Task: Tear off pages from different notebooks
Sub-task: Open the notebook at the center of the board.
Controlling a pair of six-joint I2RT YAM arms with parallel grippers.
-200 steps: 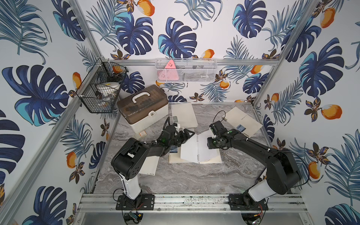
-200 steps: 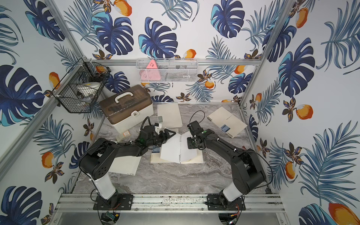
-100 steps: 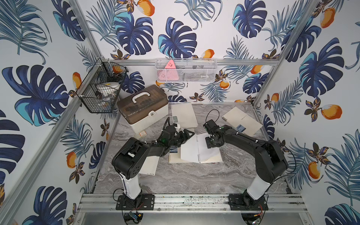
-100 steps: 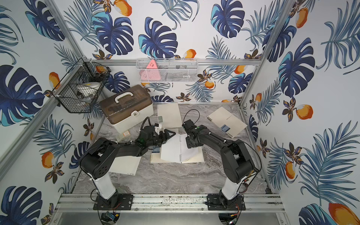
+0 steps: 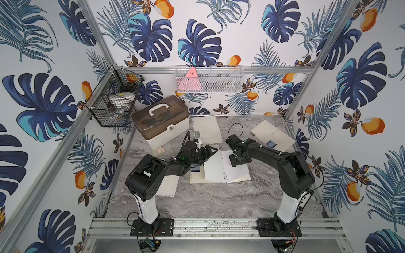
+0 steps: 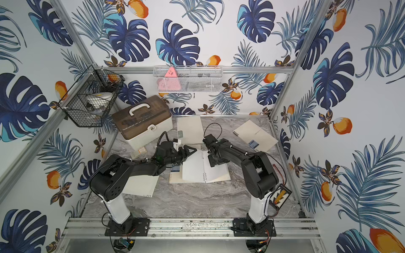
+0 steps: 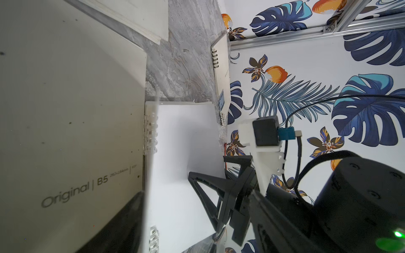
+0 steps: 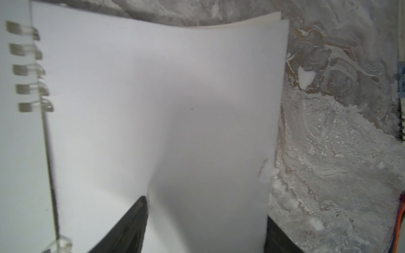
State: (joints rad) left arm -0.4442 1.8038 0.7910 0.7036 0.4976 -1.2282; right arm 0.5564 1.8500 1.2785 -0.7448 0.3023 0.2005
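Note:
An open spiral notebook (image 5: 235, 174) lies mid-table, its CAMP-labelled cover (image 5: 195, 169) folded left. My left gripper (image 5: 207, 154) hovers open over that left half; one finger (image 7: 125, 221) rests by the cover (image 7: 65, 109). My right gripper (image 5: 237, 161) stands on the right-hand page, jaws wide. That page (image 8: 175, 87) bows up between its fingers (image 8: 131, 223), still on the coil (image 8: 28, 70). A closed CAMP notebook (image 5: 272, 135) lies back right, and a small one (image 5: 207, 129) back centre. A spiral notebook (image 5: 167, 187) lies under my left arm.
A brown-lidded white box (image 5: 161, 126) with a handle stands at the back left, beside a black wire basket (image 5: 111, 103) on the wall. A white mesh tray (image 5: 209, 80) hangs on the back wall. Grey marble tabletop (image 5: 219, 199) shows in front of the notebook.
My right arm has folded in, elbow swinging nearer, and its jaws have spread wider on the page. The left gripper has barely moved, its jaws a touch narrower.

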